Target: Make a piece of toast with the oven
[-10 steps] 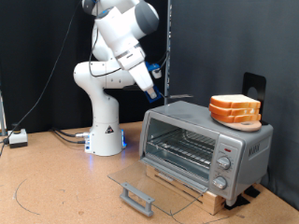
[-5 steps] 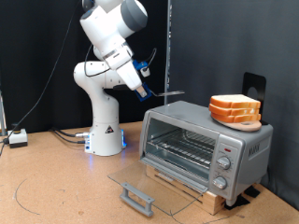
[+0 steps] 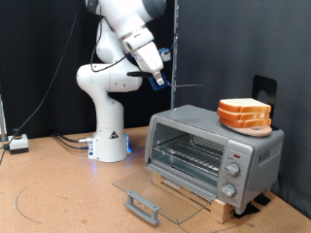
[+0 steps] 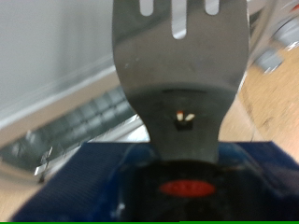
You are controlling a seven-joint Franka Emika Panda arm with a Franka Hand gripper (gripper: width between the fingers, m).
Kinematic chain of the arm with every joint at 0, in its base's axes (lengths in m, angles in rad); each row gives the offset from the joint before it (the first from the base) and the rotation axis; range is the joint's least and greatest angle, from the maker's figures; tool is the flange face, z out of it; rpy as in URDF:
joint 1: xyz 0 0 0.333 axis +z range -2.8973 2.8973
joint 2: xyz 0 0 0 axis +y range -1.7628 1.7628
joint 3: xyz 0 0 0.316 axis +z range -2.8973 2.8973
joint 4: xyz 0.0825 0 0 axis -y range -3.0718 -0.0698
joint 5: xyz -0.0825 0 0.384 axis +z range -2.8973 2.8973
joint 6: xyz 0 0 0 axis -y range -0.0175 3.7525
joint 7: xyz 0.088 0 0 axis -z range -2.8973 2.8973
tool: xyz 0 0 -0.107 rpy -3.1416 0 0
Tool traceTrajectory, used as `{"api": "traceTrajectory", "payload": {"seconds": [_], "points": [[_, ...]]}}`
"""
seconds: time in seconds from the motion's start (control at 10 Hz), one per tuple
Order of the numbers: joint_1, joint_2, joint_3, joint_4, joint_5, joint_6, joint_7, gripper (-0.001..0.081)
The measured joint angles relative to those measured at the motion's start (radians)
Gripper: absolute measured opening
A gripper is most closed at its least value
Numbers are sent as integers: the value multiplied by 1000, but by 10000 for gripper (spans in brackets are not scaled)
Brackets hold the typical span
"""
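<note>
The silver-grey oven [image 3: 216, 152] stands at the exterior view's right with its glass door [image 3: 160, 189] folded down flat and its wire rack [image 3: 190, 152] bare. A pile of bread slices [image 3: 244, 114] lies on its roof; no single separate piece of toast shows. My gripper [image 3: 160, 80] hangs in the air above and to the left of the oven, shut on a flat metal spatula [image 3: 185, 85] that points towards the oven. In the wrist view the slotted spatula blade [image 4: 182, 56] sticks out from between the blue-padded fingers [image 4: 93, 177], with nothing on it.
The robot base [image 3: 110, 141] stands at the back with cables [image 3: 68, 143] along the tabletop. A small white box [image 3: 17, 144] sits at the far left. A dark stand [image 3: 263, 89] rises behind the oven. The door's handle [image 3: 144, 205] juts out over the wooden tabletop.
The gripper has risen with the spatula and shifted slightly sideways, so the blade now sits higher above the oven's left corner. The oven and the bread pile have not moved.
</note>
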Motion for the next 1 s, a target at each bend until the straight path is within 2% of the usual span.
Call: {"api": "traceTrajectory", "payload": {"seconds": [0.2,0.4,0.7,1.0], "points": [[-6,54,56,47,-87,-4,30,395],[-22,122,91,90,-136,-4,54,395],[-18,116,93,71,-112,3,54,395],[-16,119,147,40,-93,59,94,395]]}}
